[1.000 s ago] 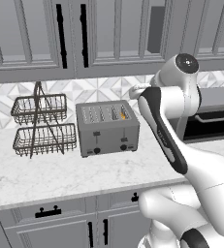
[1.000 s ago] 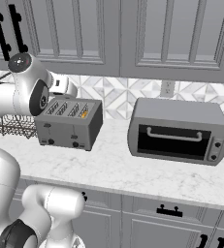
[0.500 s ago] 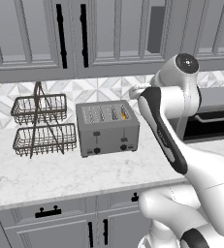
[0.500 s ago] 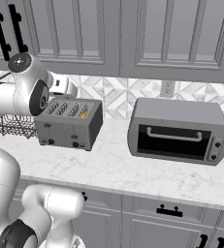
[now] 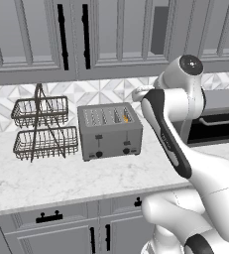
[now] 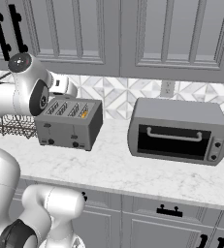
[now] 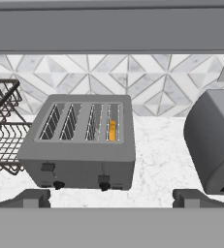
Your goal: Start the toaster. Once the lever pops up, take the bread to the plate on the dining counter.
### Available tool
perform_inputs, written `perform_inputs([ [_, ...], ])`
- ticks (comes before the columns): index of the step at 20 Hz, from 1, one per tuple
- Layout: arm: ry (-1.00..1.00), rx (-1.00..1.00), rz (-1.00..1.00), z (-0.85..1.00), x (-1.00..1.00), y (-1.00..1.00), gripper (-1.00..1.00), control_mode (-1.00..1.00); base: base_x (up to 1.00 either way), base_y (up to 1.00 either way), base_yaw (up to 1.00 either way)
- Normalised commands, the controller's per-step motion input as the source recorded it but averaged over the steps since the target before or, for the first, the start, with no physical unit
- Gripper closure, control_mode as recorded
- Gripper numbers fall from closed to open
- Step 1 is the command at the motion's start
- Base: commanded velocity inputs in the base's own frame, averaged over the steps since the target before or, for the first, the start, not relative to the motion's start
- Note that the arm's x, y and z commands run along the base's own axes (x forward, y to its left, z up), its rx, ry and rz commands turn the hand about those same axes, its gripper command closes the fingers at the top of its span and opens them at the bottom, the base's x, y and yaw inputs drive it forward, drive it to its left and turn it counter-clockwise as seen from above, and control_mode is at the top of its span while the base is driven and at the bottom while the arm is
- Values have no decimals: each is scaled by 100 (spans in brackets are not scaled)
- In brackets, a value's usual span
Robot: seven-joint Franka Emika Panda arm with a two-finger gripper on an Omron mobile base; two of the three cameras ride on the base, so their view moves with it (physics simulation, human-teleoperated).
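On the counter surface (image 5: pixel 61 183): toaster (image 5: pixel 110 131) stands between wire basket rack (image 5: pixel 41 128) and toaster oven (image 6: pixel 179 131), near the tiled backsplash, front with levers and knobs facing the robot
Bread (image 7: pixel 112 130): golden slice sunk in the rightmost slot, top edge just showing; it sits low, so it looks loaded for toasting
Levers: two small dark tabs on the toaster front, left one high, right one low, apparently already pressed; hard to be sure at this size
Jaws (image 7: pixel 111 197): spread wide, holding nothing; fingertips (image 7: pixel 33 197) frame the toaster from above and in front, apart from it
Why so: hand looks down on the toaster, likely waiting for the right-hand lever under the loaded slot to pop up
Arm (image 5: pixel 178 94): raised beside the toaster, elbow high
Stage: toasting under way
Risk: bread is small, a wide-open hand could slip past it
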Motion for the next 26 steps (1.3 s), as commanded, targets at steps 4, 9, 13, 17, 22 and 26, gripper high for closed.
perform_inputs([
  [4, 0, 0, 0, 0, 0, 0, -100, -100, 0, 0, 0],
  [9, 0, 0, 0, 0, 0, 0, -100, -100, 0, 0, 0],
  [13, 0, 0, 0, 0, 0, 0, -100, -100, 0, 0, 0],
  [17, 0, 0, 0, 0, 0, 0, -100, -100, 0, 0, 0],
  [22, 0, 0, 0, 0, 0, 0, -100, -100, 0, 0, 0],
  [26, 0, 0, 0, 0, 0, 0, -100, -100, 0, 0, 0],
])
